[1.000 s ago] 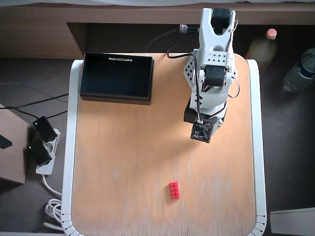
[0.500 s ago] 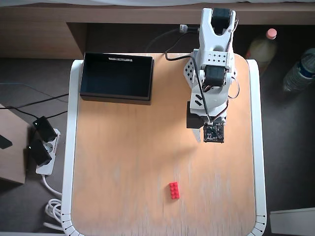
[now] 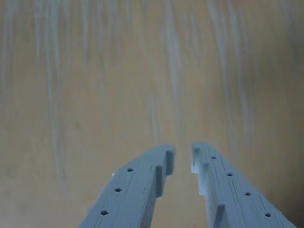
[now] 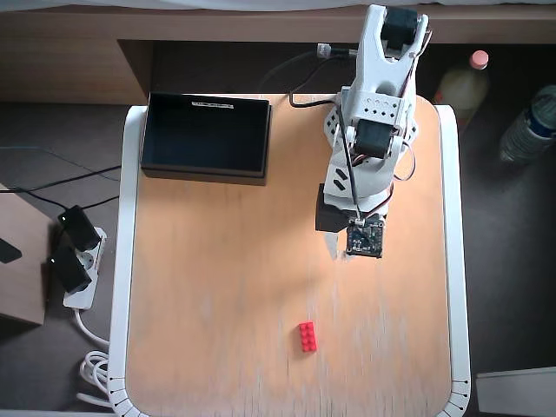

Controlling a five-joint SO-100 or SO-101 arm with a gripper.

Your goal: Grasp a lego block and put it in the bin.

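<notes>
- Wrist view: my two pale blue-grey printed gripper fingers entered from the bottom edge, slightly parted, a narrow gap between the tips, nothing held. Beneath them lay only bare, streaked light-wood table top. Neither brick nor box showed here.
- Overhead view: my white jointed arm reached from the table's far edge toward the middle, the gripper hanging over bare wood.
- Overhead view: the small bright red studded plastic lego block lay flat near the table's near edge, well apart from my gripper, somewhat to its left.
- Overhead view: the shallow black rectangular thin-walled bin sat at the far left corner, apparently empty.
- Step, as I judged it: approach, grasp not yet begun.
- Next move called for: reaching on to the block, spreading wider, descending astride it.
</notes>
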